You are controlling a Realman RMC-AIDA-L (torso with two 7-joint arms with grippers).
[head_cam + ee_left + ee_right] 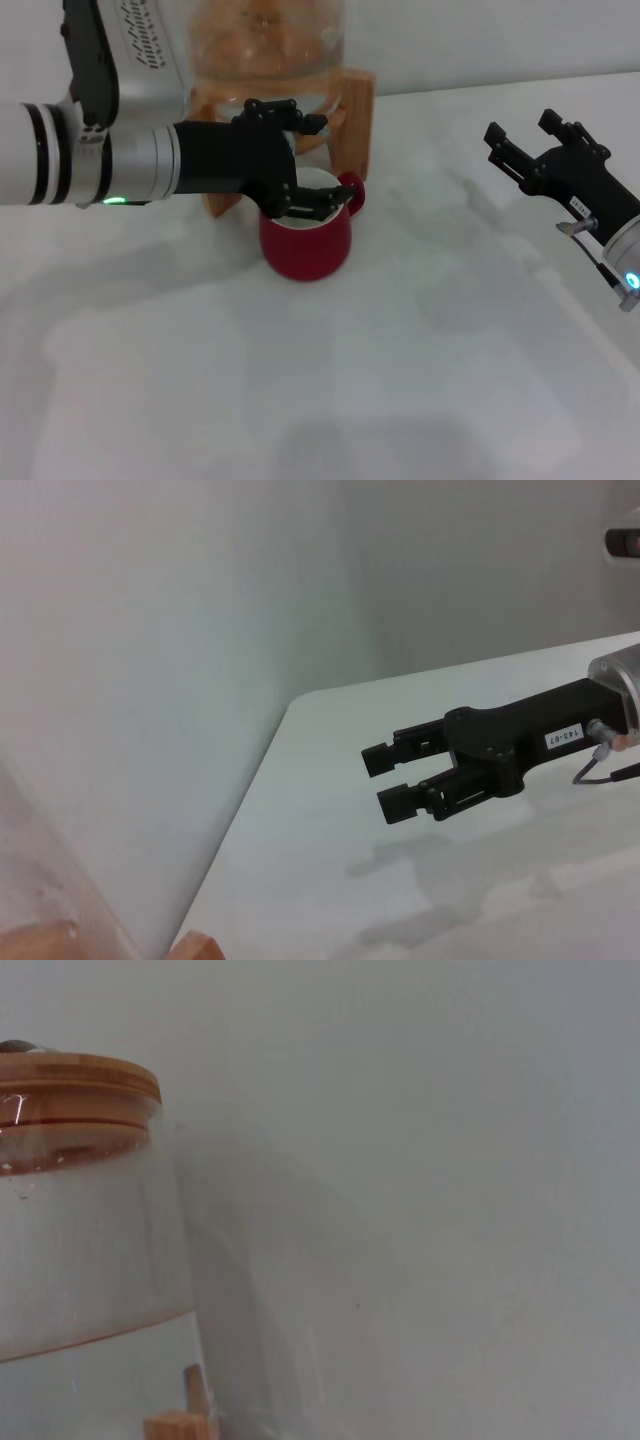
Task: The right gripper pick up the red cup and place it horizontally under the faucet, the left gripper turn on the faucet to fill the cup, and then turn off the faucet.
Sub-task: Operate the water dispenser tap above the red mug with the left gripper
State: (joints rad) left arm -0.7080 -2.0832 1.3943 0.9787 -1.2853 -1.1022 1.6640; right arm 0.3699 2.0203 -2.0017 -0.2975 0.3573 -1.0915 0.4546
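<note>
**Red cup stands under the jar as the left gripper works above it**

Red ceramic, the red cup point(305, 247) stands upright on the white tabletop point(420, 380), directly in front of the wooden stand point(355, 115) that carries the glass jar point(268, 45). The left gripper point(300, 160) reaches in from the left over the cup's rim, fingers spread apart around the spot where the faucet sits; the faucet itself is hidden behind the black claw. The right gripper point(530, 140) hovers well apart on the right side of the tabletop, fingers parted and holding nothing. The right wrist view shows the jar's wooden lid point(75, 1085) and liquid inside.
</note>
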